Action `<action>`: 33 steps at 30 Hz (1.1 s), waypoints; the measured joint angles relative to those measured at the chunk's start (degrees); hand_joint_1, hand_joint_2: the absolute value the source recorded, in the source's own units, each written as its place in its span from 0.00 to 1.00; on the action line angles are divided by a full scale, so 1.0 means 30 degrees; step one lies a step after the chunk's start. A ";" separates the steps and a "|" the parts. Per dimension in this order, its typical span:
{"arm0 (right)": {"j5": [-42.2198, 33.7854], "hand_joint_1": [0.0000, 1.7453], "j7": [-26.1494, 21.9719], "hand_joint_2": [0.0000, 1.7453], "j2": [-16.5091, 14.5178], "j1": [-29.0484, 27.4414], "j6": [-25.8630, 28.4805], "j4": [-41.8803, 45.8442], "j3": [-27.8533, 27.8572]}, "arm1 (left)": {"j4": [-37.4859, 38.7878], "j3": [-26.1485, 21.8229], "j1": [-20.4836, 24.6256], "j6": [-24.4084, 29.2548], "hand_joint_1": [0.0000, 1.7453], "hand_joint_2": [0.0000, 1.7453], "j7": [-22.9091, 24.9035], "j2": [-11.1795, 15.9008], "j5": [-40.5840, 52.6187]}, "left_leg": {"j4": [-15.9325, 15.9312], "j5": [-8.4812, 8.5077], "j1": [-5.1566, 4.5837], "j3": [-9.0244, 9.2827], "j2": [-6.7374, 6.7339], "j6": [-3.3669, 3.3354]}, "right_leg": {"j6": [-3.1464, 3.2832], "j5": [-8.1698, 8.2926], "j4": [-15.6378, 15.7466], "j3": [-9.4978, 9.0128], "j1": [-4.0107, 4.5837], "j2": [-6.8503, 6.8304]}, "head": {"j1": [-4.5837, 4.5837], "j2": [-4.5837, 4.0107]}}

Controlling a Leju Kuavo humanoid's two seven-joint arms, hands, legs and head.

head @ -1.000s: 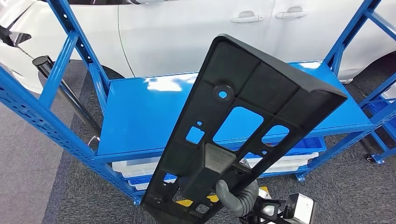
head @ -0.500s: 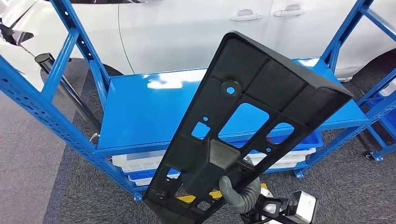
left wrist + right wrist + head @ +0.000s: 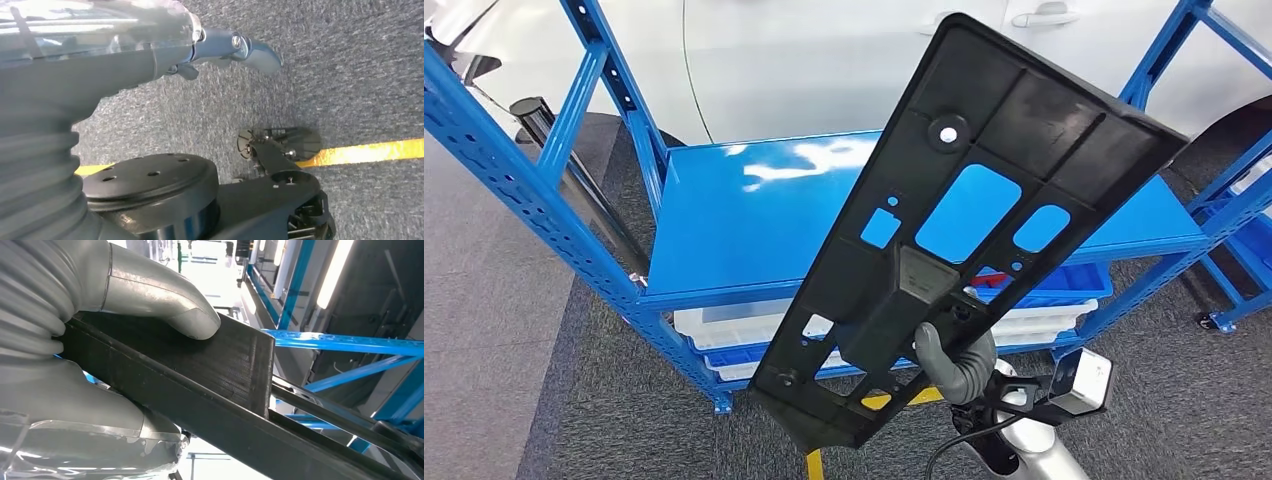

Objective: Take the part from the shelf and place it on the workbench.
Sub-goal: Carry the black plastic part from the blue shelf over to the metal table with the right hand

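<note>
Right hand [image 3: 952,362] clamping the near end of the black part [image 3: 969,215], thumb on top. Long axis rising far-right, clear above the blue shelf [image 3: 724,235]. Left hand [image 3: 220,47] hanging low, fingers unclear.

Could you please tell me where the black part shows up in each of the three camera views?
Head view: black part runs diagonally across the centre, tilted up in front of the blue shelf.
Left wrist view: not in it.
Right wrist view: its edge crosses the picture.
Shared landmark: the right hand, whose thumb presses the part.
</note>
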State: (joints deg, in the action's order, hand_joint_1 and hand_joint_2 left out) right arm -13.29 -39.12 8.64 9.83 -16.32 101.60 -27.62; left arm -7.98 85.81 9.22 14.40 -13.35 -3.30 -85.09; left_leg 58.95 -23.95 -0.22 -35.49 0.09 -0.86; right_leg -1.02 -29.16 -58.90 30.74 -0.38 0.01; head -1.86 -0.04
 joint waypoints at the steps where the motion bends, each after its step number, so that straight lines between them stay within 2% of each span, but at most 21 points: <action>1: 0.0000 0.89 -0.0053 1.00 0.0046 0.0011 0.0013 -0.0077 -0.0038 | 0.0000 0.0000 -0.0007 0.0004 0.00 1.00 -0.0017 0.0000 -0.0016 | -0.0003 0.0087 -0.0015 -0.0046 0.0004 0.0113 | 0.0106 0.0107 -0.0023 0.0073 0.0051 0.0010 | 0.0000 0.0000; 3: -0.0004 0.89 -0.0073 1.00 0.0095 0.0071 0.0085 -0.0206 -0.0137 | 0.0000 0.0000 -0.0021 0.0026 0.00 1.00 -0.0064 0.0009 -0.0040 | 0.0011 0.0157 0.0017 -0.0127 0.0018 0.0332 | 0.0382 0.0350 0.0043 0.0213 0.0008 -0.0018 | 0.0000 0.0000; 4: -0.0011 0.89 -0.0033 1.00 0.0100 0.0150 0.0162 -0.0253 -0.0197 | 0.0000 0.0000 -0.0023 0.0040 0.00 1.00 -0.0088 0.0014 -0.0047 | 0.0230 -0.0099 0.0035 -0.0239 0.0027 0.0443 | 0.0525 0.0495 0.0094 0.0304 -0.0034 -0.0049 | 0.0000 0.0000; 6: -0.0060 0.89 0.0131 1.00 0.0099 0.0373 0.0324 -0.0308 -0.0277 | 0.0000 0.0000 -0.0020 0.0053 0.00 1.00 -0.0119 0.0024 -0.0046 | 0.1737 -0.1415 0.0127 -0.0799 0.0037 0.0651 | 0.0729 0.0802 0.0157 0.0585 -0.0098 -0.0107 | 0.0000 0.0000; 8: -0.0115 0.89 0.0341 1.00 0.0097 0.0576 0.0428 -0.0346 -0.0310 | 0.0000 0.0000 -0.0020 0.0024 0.00 1.00 -0.0124 0.0027 -0.0031 | 0.4186 -0.2957 0.0199 -0.1565 0.0032 0.0810 | 0.0779 0.1077 0.0124 0.0978 -0.0084 -0.0126 | 0.0000 0.0000; 10: -0.0197 0.89 0.0568 1.00 0.0095 0.0719 0.0528 -0.0372 -0.0350 | 0.0000 0.0000 -0.0023 -0.0002 0.00 1.00 -0.0106 0.0029 -0.0016 | 0.5171 -0.3411 0.0218 -0.1518 0.0032 0.0848 | 0.0752 0.1359 0.0082 0.1385 -0.0060 -0.0145 | 0.0000 0.0000; 11: -0.0279 0.89 0.0678 1.00 0.0093 0.0794 0.0570 -0.0377 -0.0373 | 0.0000 0.0000 -0.0020 -0.0004 0.00 1.00 -0.0078 0.0031 -0.0011 | 0.4575 -0.3161 0.0217 -0.0948 0.0032 0.0810 | 0.0728 0.1494 0.0069 0.1565 -0.0049 -0.0148 | 0.0000 0.0000; 14: -0.0746 0.89 0.0991 1.00 0.0095 0.1281 0.0756 -0.0394 -0.0443 | 0.0000 0.0000 0.0077 0.0004 0.00 1.00 0.0040 0.0060 -0.0013 | 0.0549 -0.2073 0.0134 0.1710 0.0037 0.0496 | 0.0547 0.1906 0.0052 0.1942 0.0006 -0.0124 | 0.0002 0.0000; 16: -0.1126 0.89 0.1179 1.00 0.0099 0.1727 0.0951 -0.0457 -0.0510 | 0.0000 0.0000 0.0133 0.0024 0.00 1.00 0.0065 0.0084 -0.0027 | -0.0554 -0.1836 0.0004 0.2252 0.0046 0.0281 | 0.0300 0.2173 0.0066 0.2068 0.0003 -0.0122 | 0.0002 0.0000; 18: -0.1364 0.89 0.1324 1.00 0.0100 0.2007 0.1051 -0.0554 -0.0570 | 0.0000 0.0000 0.0085 0.0042 0.00 1.00 0.0073 0.0089 -0.0042 | -0.0572 -0.1517 -0.0020 0.2099 0.0042 0.0073 | 0.0038 0.2379 0.0118 0.2131 -0.0046 -0.0125 | 0.0000 0.0000; 19: -0.1435 0.89 0.1368 1.00 0.0100 0.2087 0.1089 -0.0596 -0.0594 | 0.0000 0.0000 0.0065 0.0044 0.00 1.00 0.0075 0.0095 -0.0046 | -0.0635 -0.1317 0.0013 0.2005 0.0022 -0.0045 | -0.0071 0.2219 0.0006 0.2220 -0.0068 -0.0109 | 0.0000 0.0000; 21: -0.1526 0.89 0.1424 1.00 0.0100 0.2239 0.1229 -0.0667 -0.0632 | 0.0000 0.0000 0.0081 0.0036 0.00 1.00 0.0077 0.0106 -0.0033 | -0.0759 -0.0874 0.0097 0.1668 -0.0037 -0.0264 | -0.0214 0.0976 -0.1183 0.2705 -0.0099 -0.0069 | 0.0000 0.0000; 23: -0.1586 0.89 0.1454 1.00 0.0100 0.2330 0.1391 -0.0714 -0.0676 | 0.0000 0.0000 0.0106 0.0013 0.00 1.00 0.0084 0.0118 -0.0004 | -0.0733 -0.0519 0.0058 0.1170 -0.0060 -0.0365 | -0.0288 -0.0815 -0.3606 0.3421 -0.0127 -0.0051 | 0.0002 0.0000; 24: -0.1605 0.89 0.1468 1.00 0.0100 0.2341 0.1454 -0.0743 -0.0698 | 0.0000 0.0000 0.0102 0.0002 0.00 1.00 0.0089 0.0120 0.0007 | -0.0703 -0.0349 0.0045 0.0903 -0.0062 -0.0366 | -0.0325 -0.1310 -0.4665 0.3615 -0.0131 -0.0051 | 0.0002 0.0000; 25: -0.1626 0.89 0.1486 1.00 0.0100 0.2343 0.1525 -0.0770 -0.0725 | 0.0000 0.0002 0.0096 -0.0004 0.00 1.00 0.0095 0.0122 0.0015 | -0.0656 -0.0187 0.0040 0.0636 -0.0063 -0.0350 | -0.0347 -0.1383 -0.5182 0.3532 -0.0131 -0.0051 | 0.0002 0.0000; 26: -0.1650 0.89 0.1506 1.00 0.0100 0.2351 0.1594 -0.0792 -0.0756 | 0.0000 0.0004 0.0094 -0.0005 0.00 1.00 0.0102 0.0124 0.0018 | -0.0589 -0.0044 0.0043 0.0381 -0.0061 -0.0319 | -0.0352 -0.1094 -0.4997 0.3106 -0.0132 -0.0052 | 0.0000 0.0000; 27: -0.1672 0.89 0.1526 1.00 0.0100 0.2376 0.1652 -0.0807 -0.0791 | 0.0000 0.0005 0.0095 -0.0005 0.00 1.00 0.0106 0.0124 0.0020 | -0.0502 0.0080 0.0051 0.0144 -0.0057 -0.0271 | -0.0338 -0.0620 -0.4109 0.2323 -0.0133 -0.0054 | 0.0000 0.0000; 29: -0.1705 0.89 0.1541 1.00 0.0100 0.2484 0.1710 -0.0811 -0.0852 | 0.0000 0.0007 0.0112 -0.0005 0.00 1.00 0.0113 0.0124 0.0029 | -0.0270 0.0275 0.0042 -0.0253 -0.0048 -0.0120 | -0.0215 -0.0168 -0.1453 0.0474 -0.0087 -0.0047 | -0.0002 0.0000; 30: -0.1714 0.89 0.1536 1.00 0.0102 0.2536 0.1723 -0.0811 -0.0873 | 0.0000 0.0009 0.0122 -0.0005 0.00 1.00 0.0120 0.0124 0.0035 | -0.0185 0.0373 0.0021 -0.0377 -0.0043 -0.0022 | -0.0113 -0.0155 -0.0485 -0.0122 -0.0043 -0.0036 | 0.0000 0.0000; 31: -0.1721 0.89 0.1530 1.00 0.0106 0.2578 0.1736 -0.0812 -0.0887 | 0.0000 0.0011 0.0132 -0.0005 0.00 1.00 0.0133 0.0124 0.0040 | -0.0139 0.0475 0.0004 -0.0460 -0.0041 0.0082 | 0.0011 -0.0253 0.0031 -0.0382 0.0007 -0.0019 | 0.0000 0.0000; 33: -0.1732 0.89 0.1513 1.00 0.0113 0.2604 0.1754 -0.0818 -0.0907 | 0.0000 0.0016 0.0136 -0.0004 0.00 1.00 0.0158 0.0128 0.0042 | -0.0180 0.0669 -0.0011 -0.0529 -0.0036 0.0305 | 0.0307 -0.0124 0.0178 -0.0298 0.0032 -0.0007 | 0.0002 0.0000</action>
State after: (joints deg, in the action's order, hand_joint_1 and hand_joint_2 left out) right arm -18.49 -34.58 8.98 17.64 -11.05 99.14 -30.34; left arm -7.98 85.86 9.63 14.39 -12.88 -2.92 -84.96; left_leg 58.41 -21.95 -0.25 -37.07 -0.02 0.05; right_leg -0.10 -29.53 -58.37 29.84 -0.28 -0.01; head -1.85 -0.04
